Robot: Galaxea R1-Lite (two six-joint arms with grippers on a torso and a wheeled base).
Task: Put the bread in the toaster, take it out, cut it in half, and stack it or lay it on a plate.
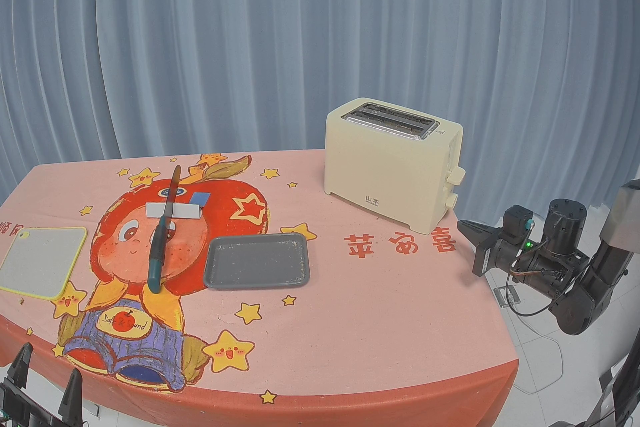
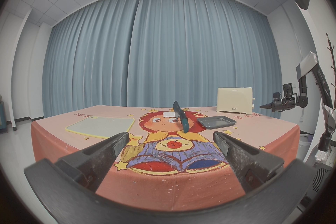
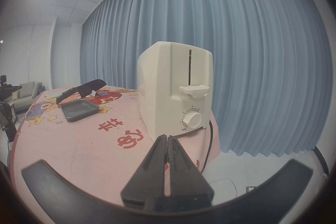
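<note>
At the near left corner of the tabletop (image 1: 387, 321), the left hand (image 1: 45, 380) hovers in front of the edge, above table height. Its two fingers are spread wide apart with nothing between them. On the left side of the pink cartoon cloth lies a pale cutting board (image 1: 40, 261) with a yellow-green rim, flat and bare.

Right of the board, over the printed apple face, a knife (image 1: 162, 233) lies with its teal handle towards the robot and its reddish blade pointing away. The blade crosses a small white block (image 1: 183, 211), and a blue square (image 1: 201, 199) touches the block's far right corner.

Just right of the knife handle, a dark grey rectangular plate (image 1: 257, 261) rests flat near the middle. Further right and further back stands the cream toaster (image 1: 392, 165), with two slots on top. I cannot tell whether bread sits in the slots. Its lever (image 3: 193, 90) and dial (image 3: 191, 118) are on the end face turned towards the right hand (image 1: 469, 228).

That hand hangs just off the right edge of the tabletop, level with the toaster's base and apart from it. Its fingers (image 3: 159, 151) are pressed together and grip nothing.
</note>
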